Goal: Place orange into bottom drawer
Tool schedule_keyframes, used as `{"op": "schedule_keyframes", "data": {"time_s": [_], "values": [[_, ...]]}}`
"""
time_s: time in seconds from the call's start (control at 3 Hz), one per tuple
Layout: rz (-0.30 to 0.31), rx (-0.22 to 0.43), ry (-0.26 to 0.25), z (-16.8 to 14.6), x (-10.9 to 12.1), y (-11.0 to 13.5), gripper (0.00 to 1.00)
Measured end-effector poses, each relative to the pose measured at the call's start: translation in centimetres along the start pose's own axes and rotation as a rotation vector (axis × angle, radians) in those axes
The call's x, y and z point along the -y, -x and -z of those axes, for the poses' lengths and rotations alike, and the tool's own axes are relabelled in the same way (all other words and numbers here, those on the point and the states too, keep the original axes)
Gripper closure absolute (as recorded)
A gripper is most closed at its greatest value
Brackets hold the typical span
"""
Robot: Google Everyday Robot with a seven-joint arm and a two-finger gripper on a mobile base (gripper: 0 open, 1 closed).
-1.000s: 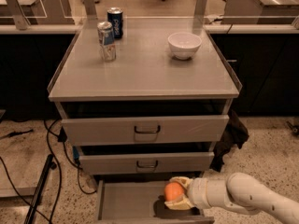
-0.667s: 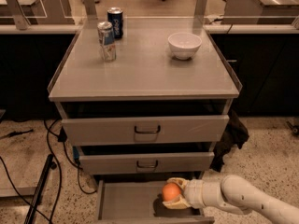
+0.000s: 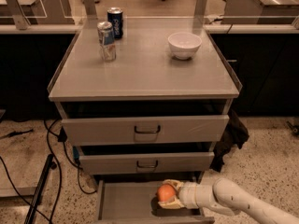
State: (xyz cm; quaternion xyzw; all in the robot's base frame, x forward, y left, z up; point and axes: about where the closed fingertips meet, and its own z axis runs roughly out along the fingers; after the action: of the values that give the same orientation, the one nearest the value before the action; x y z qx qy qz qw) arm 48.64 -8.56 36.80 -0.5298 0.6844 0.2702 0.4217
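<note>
The orange (image 3: 165, 192) is a round bright fruit held in my gripper (image 3: 169, 195) over the open bottom drawer (image 3: 126, 203), a shallow grey tray pulled out at the foot of the cabinet. The gripper is shut on the orange, with pale fingers (image 3: 172, 184) wrapped above and below it. My white arm (image 3: 233, 200) reaches in from the lower right. The orange sits low over the drawer's right half, with a dark shadow under it. I cannot tell whether it touches the floor.
The two upper drawers (image 3: 145, 129) with dark handles stick out slightly above. On the cabinet top stand a white bowl (image 3: 184, 45), a silver can (image 3: 106, 41) and a blue can (image 3: 115, 22). Cables (image 3: 51, 148) and a dark bar lie on the floor at left.
The gripper with the orange has moved slightly left and a little lower into the bottom drawer. Nothing else has moved.
</note>
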Motion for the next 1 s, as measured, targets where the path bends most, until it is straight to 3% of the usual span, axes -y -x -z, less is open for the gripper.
{"op": "schedule_keyframes", "data": {"time_s": [0.67,1.0], "values": [[0.024,-0.014,0.105,-6.3,-1.2,-6.0,1.00],[0.039,0.022,0.137,-9.9,-1.4,-8.4,1.00]]}}
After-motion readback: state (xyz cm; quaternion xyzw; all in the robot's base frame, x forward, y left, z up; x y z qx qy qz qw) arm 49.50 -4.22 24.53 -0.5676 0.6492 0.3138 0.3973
